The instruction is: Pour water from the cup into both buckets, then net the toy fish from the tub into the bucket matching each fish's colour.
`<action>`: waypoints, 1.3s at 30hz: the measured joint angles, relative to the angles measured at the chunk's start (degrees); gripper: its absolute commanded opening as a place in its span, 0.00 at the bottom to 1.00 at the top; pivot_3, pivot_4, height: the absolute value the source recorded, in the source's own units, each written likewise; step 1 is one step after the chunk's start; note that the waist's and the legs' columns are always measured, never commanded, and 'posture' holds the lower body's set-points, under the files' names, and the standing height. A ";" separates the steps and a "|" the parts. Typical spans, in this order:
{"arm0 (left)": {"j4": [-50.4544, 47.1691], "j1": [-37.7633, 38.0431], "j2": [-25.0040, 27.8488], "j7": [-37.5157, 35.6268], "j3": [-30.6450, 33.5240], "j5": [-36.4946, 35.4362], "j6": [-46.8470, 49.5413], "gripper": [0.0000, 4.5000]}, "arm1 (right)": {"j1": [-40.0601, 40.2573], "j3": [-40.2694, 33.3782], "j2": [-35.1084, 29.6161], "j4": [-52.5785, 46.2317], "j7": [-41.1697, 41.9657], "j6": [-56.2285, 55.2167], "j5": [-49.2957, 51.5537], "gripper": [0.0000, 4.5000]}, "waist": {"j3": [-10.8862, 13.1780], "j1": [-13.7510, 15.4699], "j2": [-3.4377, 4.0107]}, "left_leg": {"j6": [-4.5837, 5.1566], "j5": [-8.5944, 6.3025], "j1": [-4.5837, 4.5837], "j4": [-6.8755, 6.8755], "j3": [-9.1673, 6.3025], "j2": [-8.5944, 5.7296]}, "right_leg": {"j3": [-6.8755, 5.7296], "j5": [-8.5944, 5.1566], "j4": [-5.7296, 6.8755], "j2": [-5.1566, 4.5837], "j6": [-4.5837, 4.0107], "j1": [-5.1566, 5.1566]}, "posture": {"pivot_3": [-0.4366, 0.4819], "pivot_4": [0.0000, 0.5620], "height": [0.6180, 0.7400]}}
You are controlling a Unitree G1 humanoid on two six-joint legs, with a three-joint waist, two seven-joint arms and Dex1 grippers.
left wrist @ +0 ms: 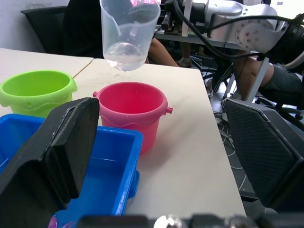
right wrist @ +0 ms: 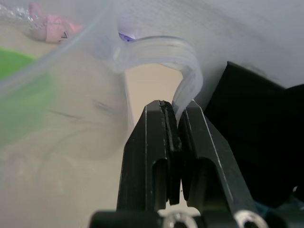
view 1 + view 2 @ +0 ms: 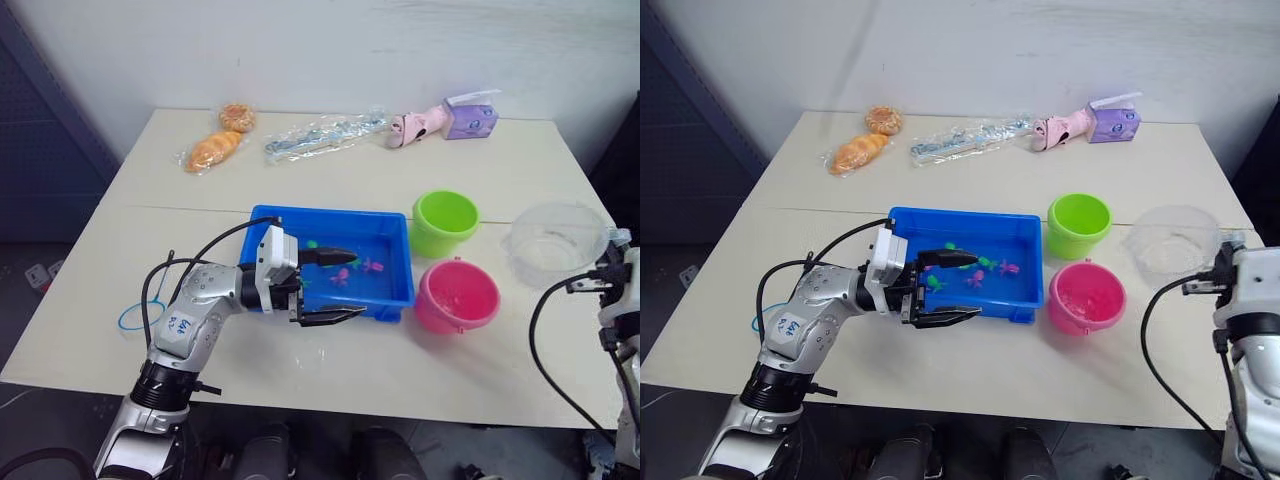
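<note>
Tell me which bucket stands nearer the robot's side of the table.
The pink bucket. It stands toward the table's near edge, by the blue tub's near right corner; the lime green bucket stands behind it.

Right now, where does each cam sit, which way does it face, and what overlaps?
Left eye view: on the head, looking forward and down over the table; left gripper open over the tub, right arm at the edge.
Right eye view: stereo twin, same scene.
Left wrist view: along the open left fingers across the tub toward the pink bucket, green bucket and raised cup.
Right wrist view: along the right gripper, shut on the cup's handle.
Shared: both wrist views show the cup.
</note>
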 measured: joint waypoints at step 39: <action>4.07 -0.70 -3.03 9.92 5.55 0.79 -1.85 1.00 | -39.99 43.06 -21.38 40.19 -7.99 -15.04 -40.89 0.01 | 0.04 0.03 0.02 | 0.05 0.17 -0.89 0.26 0.19 -0.02 | 0.10 0.01 0.57 -0.03 0.01 -1.10 | 0.48 0.27 1.00</action>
